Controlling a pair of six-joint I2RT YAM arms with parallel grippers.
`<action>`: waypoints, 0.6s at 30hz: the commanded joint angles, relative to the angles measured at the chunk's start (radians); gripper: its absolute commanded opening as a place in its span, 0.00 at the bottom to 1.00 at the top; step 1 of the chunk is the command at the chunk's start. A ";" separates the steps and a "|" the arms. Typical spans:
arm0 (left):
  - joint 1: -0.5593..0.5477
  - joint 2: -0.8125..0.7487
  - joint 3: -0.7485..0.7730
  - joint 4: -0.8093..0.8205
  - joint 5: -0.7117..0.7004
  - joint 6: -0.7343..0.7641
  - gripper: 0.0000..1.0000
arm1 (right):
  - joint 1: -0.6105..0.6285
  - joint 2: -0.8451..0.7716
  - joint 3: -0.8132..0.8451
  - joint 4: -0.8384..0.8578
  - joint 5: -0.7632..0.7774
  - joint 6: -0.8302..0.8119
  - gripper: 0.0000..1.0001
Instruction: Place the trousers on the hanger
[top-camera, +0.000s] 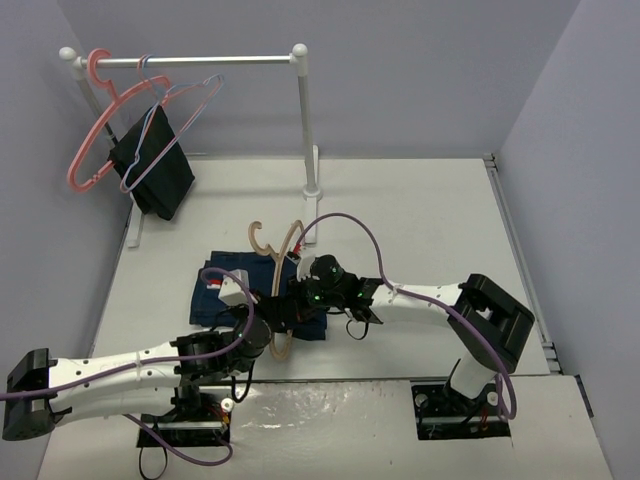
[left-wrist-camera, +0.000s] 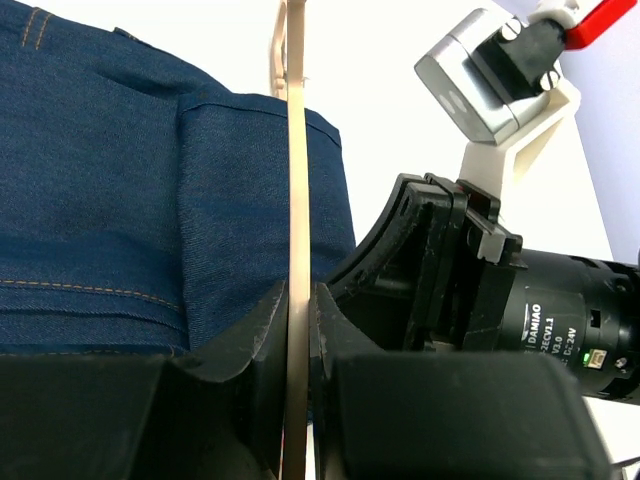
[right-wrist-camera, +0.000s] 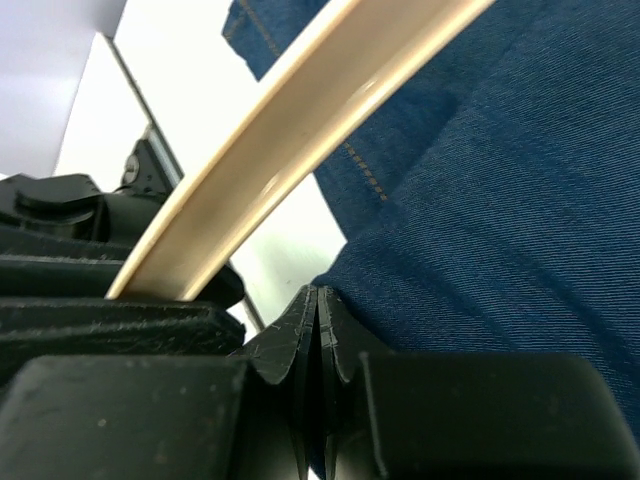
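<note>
Two tools meet at the folded trousers (top-camera: 215, 300) on the counter (top-camera: 420, 210). Over the denim, the left tool (left-wrist-camera: 298, 320) is clamped on the hanger (left-wrist-camera: 296, 150); the right tool (right-wrist-camera: 317, 330) has its jaws pressed together at the cloth's edge.

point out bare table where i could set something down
Bare table lies right of the rack post, behind the right arm. A strip sits left of the trousers. Centre is crowded: it meets the left arm over trousers and hanger.
</note>
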 joint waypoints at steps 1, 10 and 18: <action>-0.002 -0.006 0.049 0.104 0.007 -0.020 0.00 | 0.012 -0.033 0.083 -0.066 0.074 -0.073 0.06; -0.002 -0.011 0.037 0.066 -0.013 -0.048 0.00 | 0.014 -0.150 0.125 -0.197 0.110 -0.182 0.21; 0.005 -0.006 0.036 0.068 -0.010 -0.047 0.00 | 0.009 -0.197 0.134 -0.286 0.140 -0.249 0.29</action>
